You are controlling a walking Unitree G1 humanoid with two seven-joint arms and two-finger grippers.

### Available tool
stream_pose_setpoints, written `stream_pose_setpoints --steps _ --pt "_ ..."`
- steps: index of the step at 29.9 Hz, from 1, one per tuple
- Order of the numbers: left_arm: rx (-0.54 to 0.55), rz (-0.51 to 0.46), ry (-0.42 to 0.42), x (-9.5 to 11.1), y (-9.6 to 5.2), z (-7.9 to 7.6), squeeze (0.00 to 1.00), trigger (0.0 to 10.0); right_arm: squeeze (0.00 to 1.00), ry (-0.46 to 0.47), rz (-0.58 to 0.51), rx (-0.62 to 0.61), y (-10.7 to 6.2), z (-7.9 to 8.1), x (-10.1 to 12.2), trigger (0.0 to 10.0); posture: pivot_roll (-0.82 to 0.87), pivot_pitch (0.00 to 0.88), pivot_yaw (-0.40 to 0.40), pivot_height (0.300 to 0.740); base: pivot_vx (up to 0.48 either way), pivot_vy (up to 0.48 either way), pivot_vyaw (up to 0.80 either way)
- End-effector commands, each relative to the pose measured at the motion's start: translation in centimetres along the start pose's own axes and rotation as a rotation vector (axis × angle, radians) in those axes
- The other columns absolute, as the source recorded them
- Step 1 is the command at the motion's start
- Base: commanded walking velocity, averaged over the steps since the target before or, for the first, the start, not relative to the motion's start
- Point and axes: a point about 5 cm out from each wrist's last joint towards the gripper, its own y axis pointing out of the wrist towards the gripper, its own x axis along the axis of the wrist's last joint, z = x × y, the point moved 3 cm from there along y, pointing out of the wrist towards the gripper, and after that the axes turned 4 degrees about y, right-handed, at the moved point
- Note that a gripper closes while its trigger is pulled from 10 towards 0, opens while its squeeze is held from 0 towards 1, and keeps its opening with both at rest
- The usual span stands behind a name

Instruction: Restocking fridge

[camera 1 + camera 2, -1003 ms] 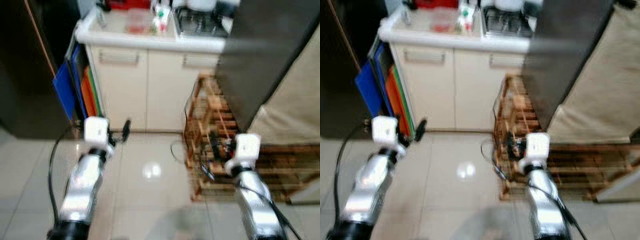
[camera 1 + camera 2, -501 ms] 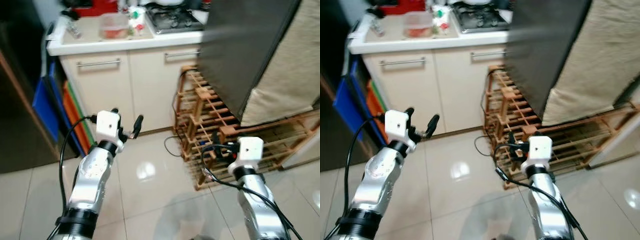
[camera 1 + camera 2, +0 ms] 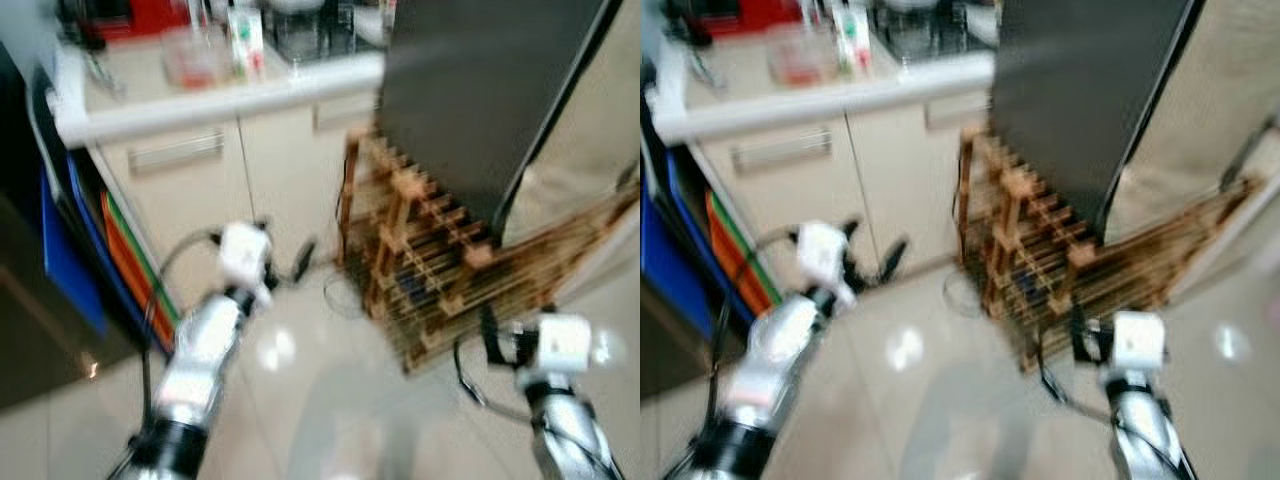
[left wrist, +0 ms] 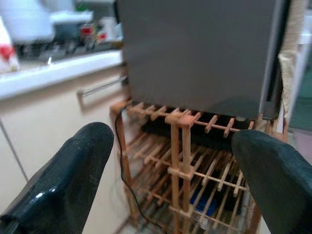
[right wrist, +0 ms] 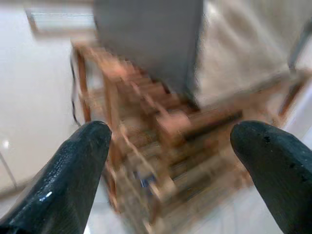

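Observation:
A tall dark grey appliance body [image 3: 470, 90], which looks like the fridge, stands ahead on the right; its door is not seen. My left gripper [image 3: 285, 250] is held out over the tiled floor in front of the cream cabinets. Its fingers [image 4: 73, 165] are spread wide and open, with nothing between them, and point at the wooden rack under the grey body. My right gripper [image 3: 500, 340] hangs lower on the right beside that rack. Its fingers [image 5: 78, 161] are also wide open and hold nothing. The head views are blurred.
A slatted wooden rack [image 3: 430, 260] sits on the floor under and beside the grey body. A cable [image 3: 345, 295] loops on the tiles near it. The white counter [image 3: 220, 100] carries a carton [image 3: 245, 40] and a clear tub [image 3: 190, 60]. Blue and orange boards [image 3: 70, 240] lean on the left. A beige cloth [image 3: 600, 130] hangs on the right.
The whole picture has shifted and blurred, so the camera is moving. The rack and grey body now lie nearer the centre. Both grippers stay open and hold nothing.

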Motion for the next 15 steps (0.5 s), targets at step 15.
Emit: stream_pose_setpoints --steps 15 --pt "0.386 0.203 -0.208 -4.7 -3.5 5.2 0.0 10.0 0.0 0.024 -0.014 0.041 1.4 1.2 0.6 10.0 -0.05 0.0 -0.019 0.74 0.138 0.0 -0.59"
